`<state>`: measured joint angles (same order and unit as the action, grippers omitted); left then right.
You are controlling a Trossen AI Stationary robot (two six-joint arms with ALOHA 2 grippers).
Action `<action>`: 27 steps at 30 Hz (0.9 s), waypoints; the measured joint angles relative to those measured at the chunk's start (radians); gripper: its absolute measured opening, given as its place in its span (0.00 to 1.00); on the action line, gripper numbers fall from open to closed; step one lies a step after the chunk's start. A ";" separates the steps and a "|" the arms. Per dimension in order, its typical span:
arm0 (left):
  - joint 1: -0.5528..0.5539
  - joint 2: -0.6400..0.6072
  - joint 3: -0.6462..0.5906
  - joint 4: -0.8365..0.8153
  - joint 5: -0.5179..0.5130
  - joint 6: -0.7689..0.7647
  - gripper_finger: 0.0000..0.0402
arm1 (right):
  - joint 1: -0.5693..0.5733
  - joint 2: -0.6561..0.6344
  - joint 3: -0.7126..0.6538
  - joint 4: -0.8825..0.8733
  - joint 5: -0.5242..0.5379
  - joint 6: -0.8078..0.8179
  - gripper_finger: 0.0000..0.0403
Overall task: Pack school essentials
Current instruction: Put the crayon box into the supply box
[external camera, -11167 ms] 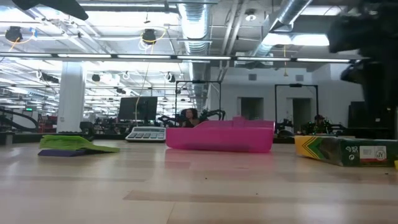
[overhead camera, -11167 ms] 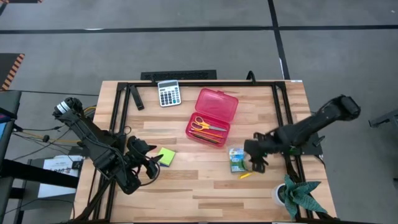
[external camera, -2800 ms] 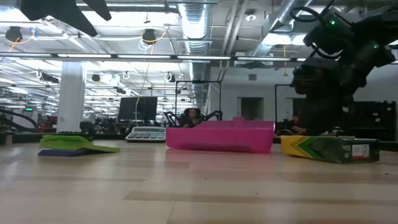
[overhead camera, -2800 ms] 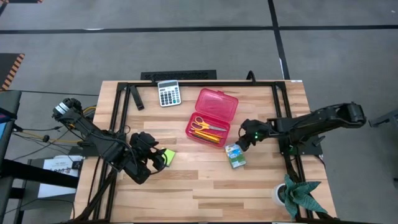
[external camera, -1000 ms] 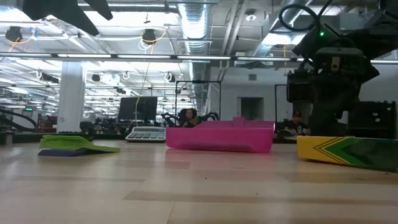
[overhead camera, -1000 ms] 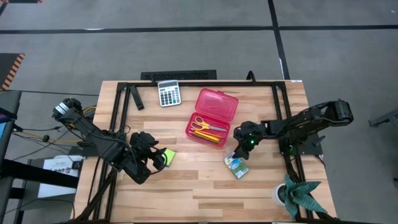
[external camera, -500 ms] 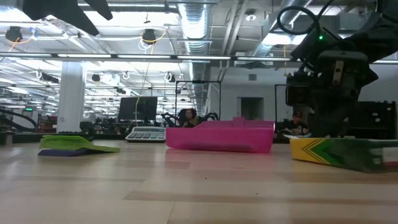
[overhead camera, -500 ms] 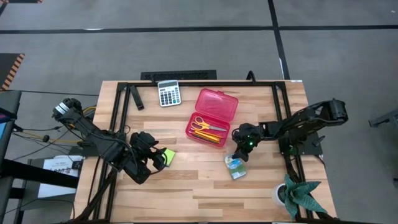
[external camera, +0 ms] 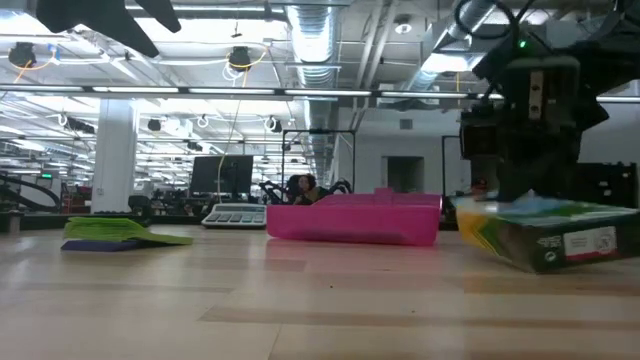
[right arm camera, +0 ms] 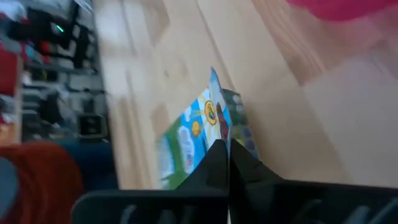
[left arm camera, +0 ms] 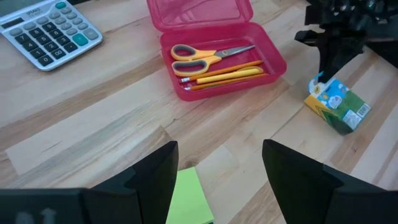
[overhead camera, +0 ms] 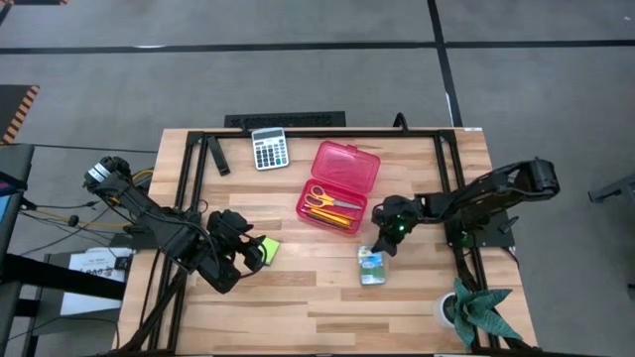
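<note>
On the left of the table (overhead camera: 427, 297), the left gripper (overhead camera: 244, 257) hangs with its fingers spread wide over the lime-green sticky-note pad (overhead camera: 266, 249), which lies flat on the wood between and just ahead of them, not yet gripped. Farther back, at the far edge, the grey-white calculator (overhead camera: 269, 148) sits apart from everything else.

Toward the middle, the red translucent plastic case (overhead camera: 338, 184) stands open with the yellow-handled scissors (overhead camera: 330, 200) and the orange and yellow pencils (left arm camera: 221, 76) already lying inside it. That part of the packing looks done.

Right of the case, the right gripper (overhead camera: 382, 241) has its fingers pinched tight on a thin upper flap or edge of the small green-blue carton (overhead camera: 371, 266). In the low view the carton's near end looks tipped off the wood, though whether it is fully clear I cannot tell.

By my reckoning the job is about half through: the carton and the sticky-note pad are both outside the case. No dark green pen shows anywhere.
</note>
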<state>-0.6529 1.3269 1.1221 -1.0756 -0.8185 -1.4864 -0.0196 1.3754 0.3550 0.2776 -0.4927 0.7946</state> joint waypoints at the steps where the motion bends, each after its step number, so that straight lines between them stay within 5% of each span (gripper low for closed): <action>1: 0.000 0.000 0.000 0.000 0.000 0.000 0.57 | 0.000 -0.018 0.000 0.003 0.001 0.023 0.01; 17: 0.000 0.000 0.000 -0.011 0.000 0.052 0.57 | -0.035 -0.289 0.000 0.113 0.100 0.288 0.00; 27: 0.000 0.000 0.000 -0.011 -0.005 0.054 0.57 | 0.006 -0.329 0.004 0.136 0.645 0.384 0.00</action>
<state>-0.6533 1.3270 1.1221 -1.0870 -0.8238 -1.4326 -0.0141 1.0466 0.3592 0.4138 0.1522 1.1782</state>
